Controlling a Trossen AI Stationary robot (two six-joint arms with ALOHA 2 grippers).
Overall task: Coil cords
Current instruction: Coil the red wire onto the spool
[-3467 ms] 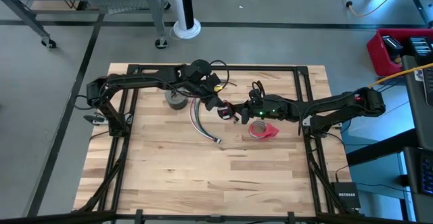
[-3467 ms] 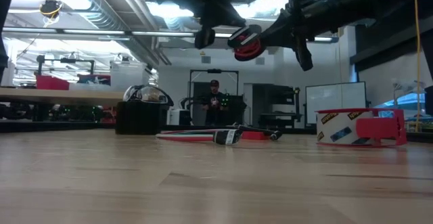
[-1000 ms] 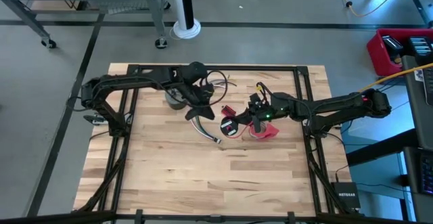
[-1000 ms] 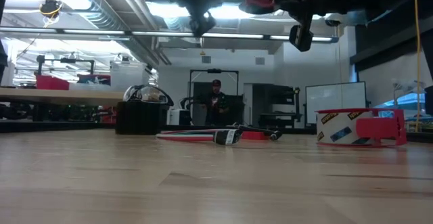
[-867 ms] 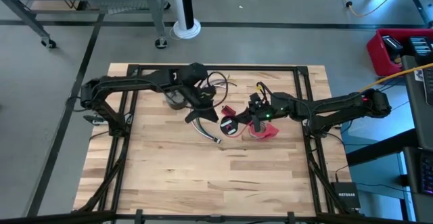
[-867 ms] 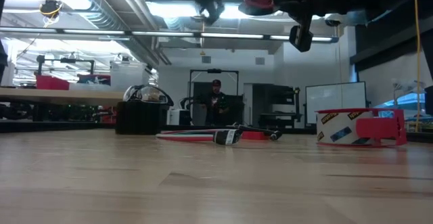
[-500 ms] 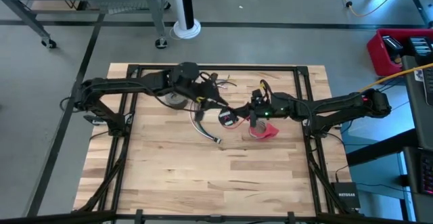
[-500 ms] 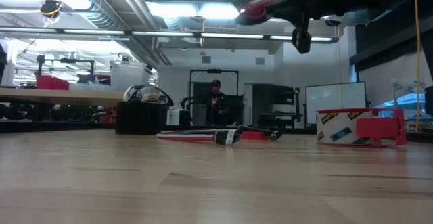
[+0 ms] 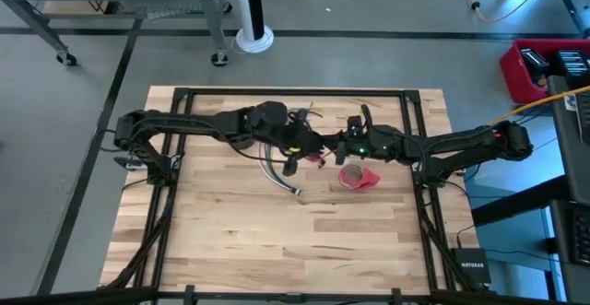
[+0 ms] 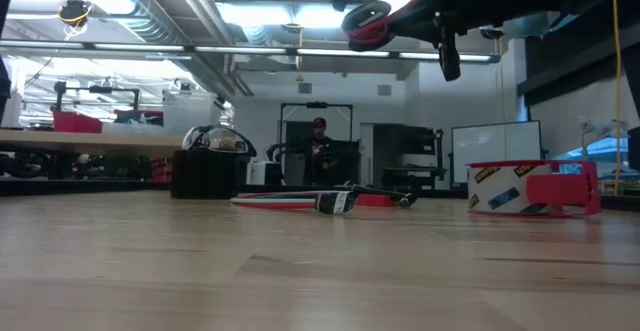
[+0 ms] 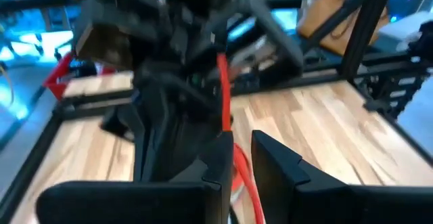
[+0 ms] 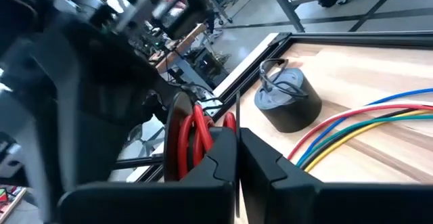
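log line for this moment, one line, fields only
step: coiling in air | right gripper: jaws shut on black-and-red coil | left gripper: at same coil, red wire between jaws | wire bundle: on table

Two dark arms stretched inward over the table's middle, left gripper slightly parted, apparently meeting the right gripper, its fingers closed, both raised.

near table half open; red tape roll blocks right.

A grey concrete floor surrounds the wooden table. A white post base stands beyond it. Ceiling ducts and bright lights run overhead.
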